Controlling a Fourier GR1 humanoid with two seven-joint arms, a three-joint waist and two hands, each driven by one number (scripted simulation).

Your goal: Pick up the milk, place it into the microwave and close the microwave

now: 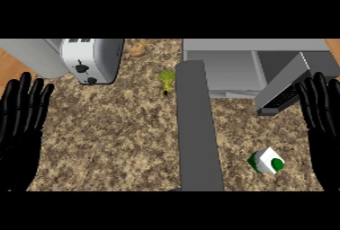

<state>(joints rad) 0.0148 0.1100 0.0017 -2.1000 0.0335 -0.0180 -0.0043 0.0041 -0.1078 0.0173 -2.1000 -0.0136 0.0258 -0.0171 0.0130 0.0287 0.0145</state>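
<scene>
Open right hand (325, 130) rests just right of the milk (266, 161).

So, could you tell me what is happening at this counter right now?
Nothing is being handled yet. The milk carton sits on the counter, untouched, in front of the microwave, whose door hangs open. The left hand shows at the view's left edge and the right hand at its right edge, both open with fingers up, holding nothing. The milk is not yet inside.
</scene>
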